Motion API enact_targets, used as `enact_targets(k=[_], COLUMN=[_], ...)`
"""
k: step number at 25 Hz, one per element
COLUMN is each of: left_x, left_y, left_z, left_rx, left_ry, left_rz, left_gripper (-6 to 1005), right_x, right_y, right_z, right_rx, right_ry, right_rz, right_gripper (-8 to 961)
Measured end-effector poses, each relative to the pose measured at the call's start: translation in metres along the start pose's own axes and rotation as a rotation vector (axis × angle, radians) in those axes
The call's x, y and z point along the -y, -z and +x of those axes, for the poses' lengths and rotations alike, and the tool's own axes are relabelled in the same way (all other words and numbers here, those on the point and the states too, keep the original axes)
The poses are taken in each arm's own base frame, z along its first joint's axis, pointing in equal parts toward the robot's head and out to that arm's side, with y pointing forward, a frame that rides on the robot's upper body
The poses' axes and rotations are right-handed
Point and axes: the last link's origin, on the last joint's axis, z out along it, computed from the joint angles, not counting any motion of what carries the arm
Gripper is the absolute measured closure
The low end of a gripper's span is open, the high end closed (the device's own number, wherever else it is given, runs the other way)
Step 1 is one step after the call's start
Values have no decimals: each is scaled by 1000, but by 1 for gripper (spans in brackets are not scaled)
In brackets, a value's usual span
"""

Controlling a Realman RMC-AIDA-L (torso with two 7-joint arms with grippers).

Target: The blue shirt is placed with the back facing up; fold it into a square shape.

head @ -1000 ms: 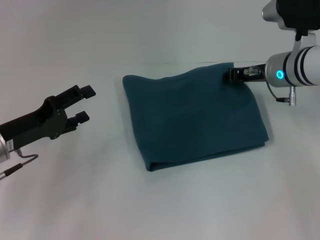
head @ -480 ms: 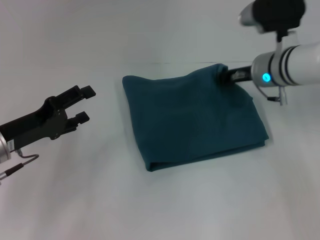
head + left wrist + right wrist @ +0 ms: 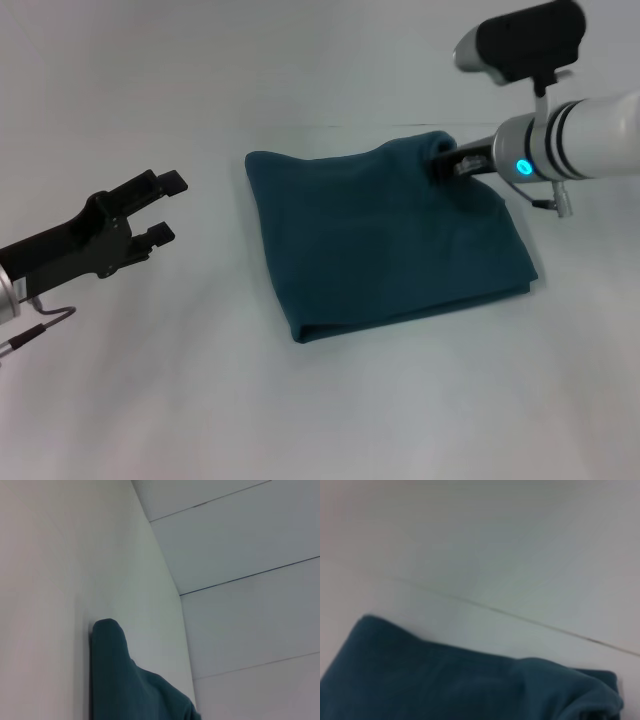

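The blue shirt (image 3: 385,240) lies folded into a rough rectangle in the middle of the white table, plain side up. My right gripper (image 3: 446,163) is at its far right corner, shut on the cloth, which bunches up in a small raised hump around the fingers. In the right wrist view the shirt (image 3: 445,685) fills the lower part, with that lifted corner at the edge. My left gripper (image 3: 167,207) hovers open to the left of the shirt, apart from it and holding nothing. In the left wrist view, a corner of the shirt (image 3: 115,680) shows.
The white table (image 3: 330,400) stretches all round the shirt. A thin seam (image 3: 330,127) runs across it just behind the shirt's far edge. No other objects are in view.
My right gripper has moved a little left at the far right corner, drawing the cloth into a hump. The left arm has stayed put.
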Motion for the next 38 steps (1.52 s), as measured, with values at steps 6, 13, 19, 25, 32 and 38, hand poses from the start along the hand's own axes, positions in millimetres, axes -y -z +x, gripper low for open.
enact_targets(k=[6, 13, 19, 25, 32, 38], left_x=[-1, -2, -2, -2, -2, -3], left_y=[-1, -1, -1, -2, -2, -3], left_z=[1, 2, 2, 1, 1, 0], left_rx=[1, -8, -8, -7, -6, 0], left_ry=[-2, 4, 5, 6, 6, 8], left_rz=[-3, -12, -12, -13, -14, -20], left_gripper=[51, 51, 50, 50, 51, 52], right_x=[8, 9, 11, 15, 23, 44], right_y=[17, 17, 18, 19, 16, 10], right_z=[-10, -8, -5, -3, 1, 10], right_rx=[61, 55, 48, 46, 48, 28], right_ry=[-50, -48, -47, -55, -40, -111], right_rz=[-1, 1, 2, 9, 54, 114], right_gripper=[920, 919, 909, 799, 687, 614])
